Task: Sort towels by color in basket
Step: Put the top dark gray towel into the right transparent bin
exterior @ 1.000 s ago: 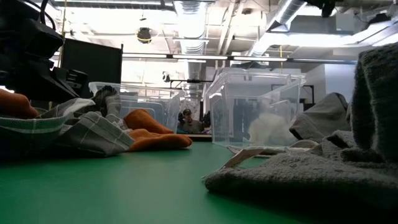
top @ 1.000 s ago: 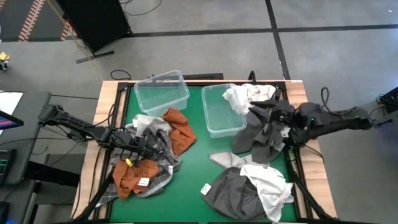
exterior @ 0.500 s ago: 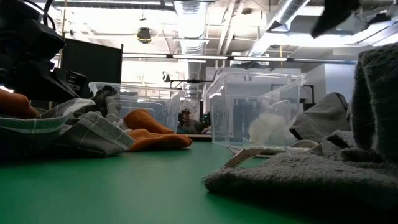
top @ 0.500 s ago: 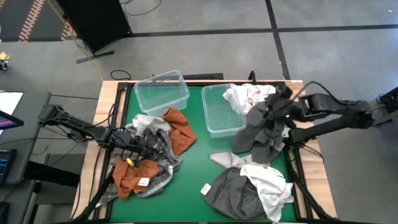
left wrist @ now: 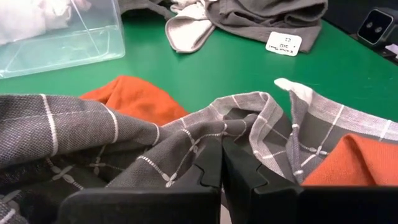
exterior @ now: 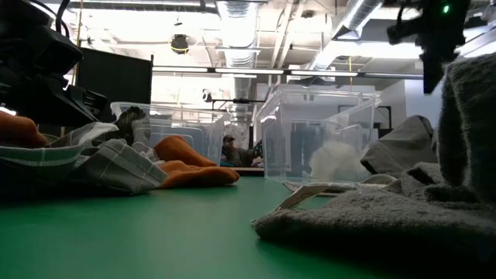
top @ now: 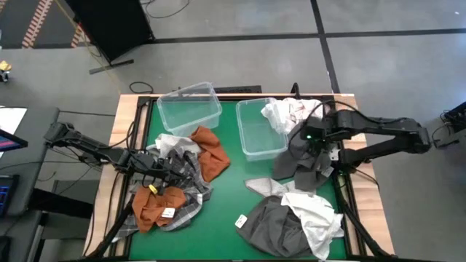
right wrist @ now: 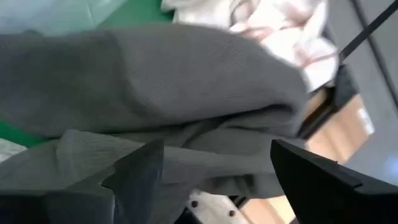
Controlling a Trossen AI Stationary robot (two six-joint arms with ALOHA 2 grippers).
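Note:
My right gripper (top: 307, 137) hangs open just above a dark grey towel (top: 302, 156), which is heaped against the right-hand clear bin (top: 251, 138). In the right wrist view its fingers (right wrist: 134, 174) stand wide apart over that towel (right wrist: 186, 87). A white towel with red checks (top: 287, 113) lies over that bin's right rim. My left gripper (top: 178, 169) is shut and lies low in a heap of grey checked towel (left wrist: 124, 143) and rust orange towels (top: 211, 153). Dark grey and white towels (top: 291, 218) lie at the near right. My left gripper lies on the heap with its shut fingertips (left wrist: 211, 165) against a fold of the grey checked towel (left wrist: 217, 127). Whether any cloth is caught between them cannot be told. My right gripper points down over the dark grey towel; I cannot tell whether its fingers touch it.
A second clear bin (top: 189, 109) stands at the far left of the green mat (top: 233, 182). Another orange towel with a tag (top: 154, 205) lies near the left front. Bare mat runs down the middle between the two heaps. A person shows far behind the table (exterior: 228, 149).
My right gripper has opened wide and come down toward the dark grey towel, shifting a little away from the right-hand bin. The towels lie as before.

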